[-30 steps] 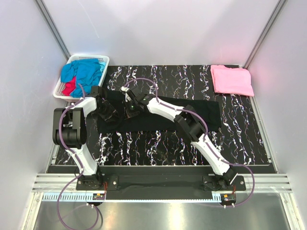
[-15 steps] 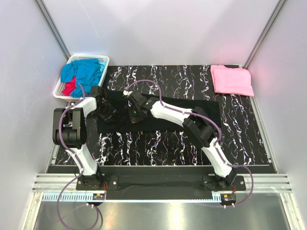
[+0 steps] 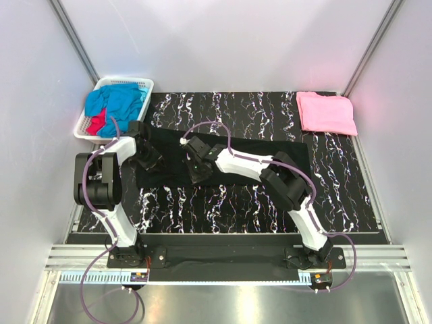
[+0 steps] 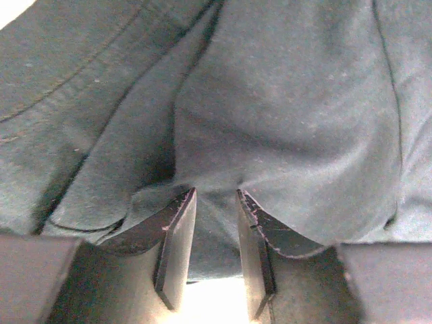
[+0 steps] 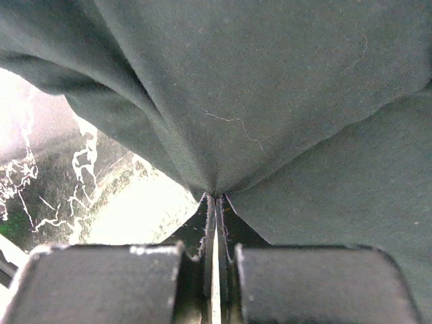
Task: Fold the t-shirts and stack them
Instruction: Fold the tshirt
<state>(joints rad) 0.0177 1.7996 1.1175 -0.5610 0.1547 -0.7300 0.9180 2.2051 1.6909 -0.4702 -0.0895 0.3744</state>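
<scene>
A large black t-shirt (image 3: pixel 270 156) lies spread across the dark marbled mat (image 3: pixel 223 209). My left gripper (image 3: pixel 150 159) is at the shirt's left end. In the left wrist view its jaws (image 4: pixel 214 194) are close together, with black cloth (image 4: pixel 290 101) bunched between them. My right gripper (image 3: pixel 196 169) is left of the shirt's middle, near its front edge. It is shut (image 5: pixel 216 196), pinching a fold of black cloth (image 5: pixel 270 81) that is lifted off the mat. A folded pink t-shirt (image 3: pixel 327 113) lies at the back right. Bright blue (image 3: pixel 125 100) and red (image 3: pixel 98 123) t-shirts lie crumpled in the basket.
A white slotted basket (image 3: pixel 145 84) stands at the back left corner, just beyond the mat. Grey walls with metal posts close in the back and sides. A metal rail runs along the near edge, where the arm bases sit.
My right gripper has moved toward the near edge and slightly right, dragging the pinched fold of black cloth over the shirt. The left gripper has stayed almost still at the left end.
</scene>
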